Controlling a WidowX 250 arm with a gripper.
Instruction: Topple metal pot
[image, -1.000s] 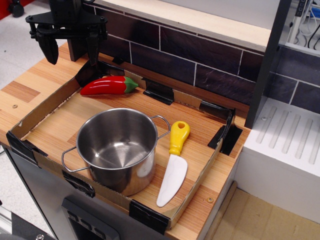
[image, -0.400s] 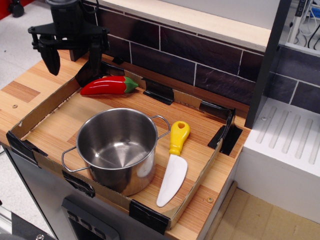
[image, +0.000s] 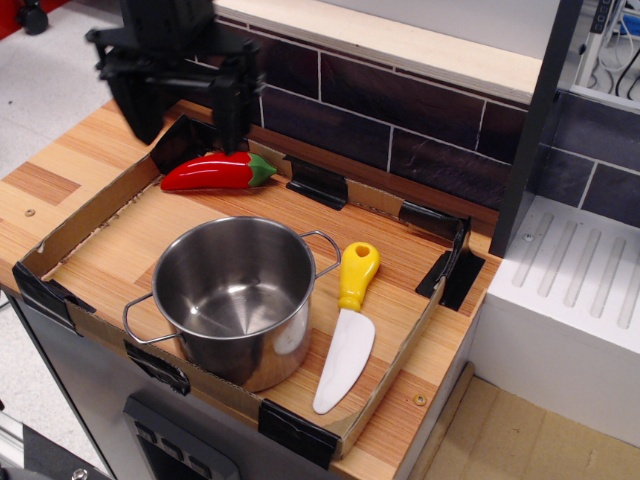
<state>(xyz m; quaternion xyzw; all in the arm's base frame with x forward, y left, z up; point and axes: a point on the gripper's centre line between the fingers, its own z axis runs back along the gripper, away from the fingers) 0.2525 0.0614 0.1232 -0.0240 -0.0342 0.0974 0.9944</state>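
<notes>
The metal pot (image: 235, 298) stands upright and empty in the front part of a shallow cardboard tray (image: 95, 203), with a wire handle on each side. My black gripper (image: 185, 118) hangs open at the back left, above the tray's far corner and just behind a red pepper (image: 215, 171). Its two fingers point down, wide apart, with nothing between them. It is well clear of the pot.
A white knife with a yellow handle (image: 348, 322) lies right of the pot. Black tape holds the tray's corners. A dark tiled wall (image: 400, 110) runs behind. A white appliance (image: 575, 300) stands at the right, beyond a dark post.
The gripper has moved right and slightly nearer, from over the tray's back left corner to above the pepper. Its fingers stay open. Pot, pepper and knife have not moved.
</notes>
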